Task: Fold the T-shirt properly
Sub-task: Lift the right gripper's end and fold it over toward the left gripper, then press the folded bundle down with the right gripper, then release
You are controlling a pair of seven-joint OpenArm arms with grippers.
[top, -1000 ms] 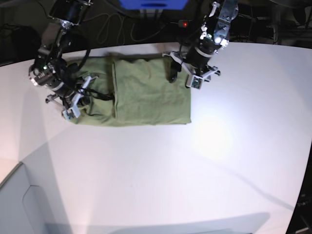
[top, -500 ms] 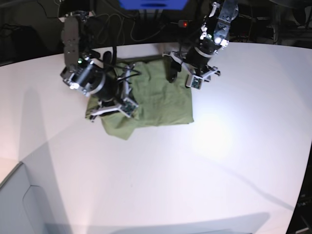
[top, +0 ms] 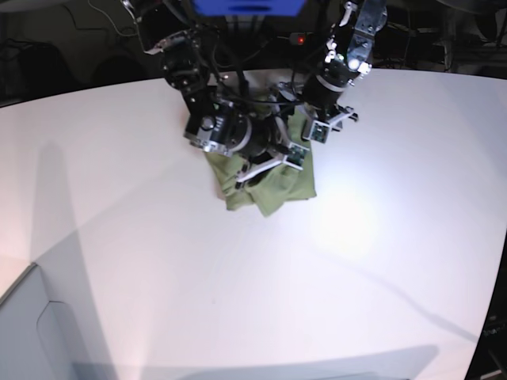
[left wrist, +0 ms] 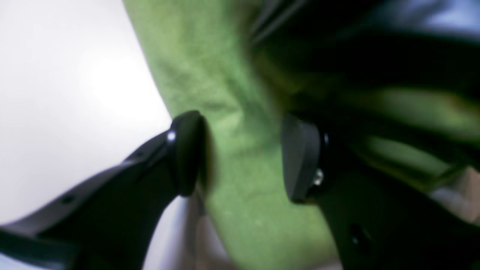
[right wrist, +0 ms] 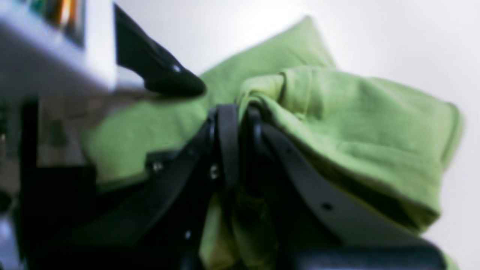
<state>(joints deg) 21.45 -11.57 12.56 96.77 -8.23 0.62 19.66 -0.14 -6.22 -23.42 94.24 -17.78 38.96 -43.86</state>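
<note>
**Right arm mid-fold, left arm hovering over the far edge**

The T-shirt [top: 273, 186] lay bunched on the white table [top: 380, 261] near its back edge, already narrowed into a compact shape. The right gripper [right wrist: 240, 123] was clamped on a pinch of the T-shirt, jaws together with fabric gathered between them and draping off to the side. In the base view that arm sat over the cloth's middle, so my read was that it was carrying one end across the rest to make the cross fold.

The left gripper [left wrist: 243, 153] had its jaws apart, straddling a strip of green fabric near the cloth's edge where it met the table. Nothing was gripped. It hovered well above the cloth. Likely purpose: stand ready to catch the edge as the fold landed.

Fold not yet flat; the carried layer was lumpy.
</note>
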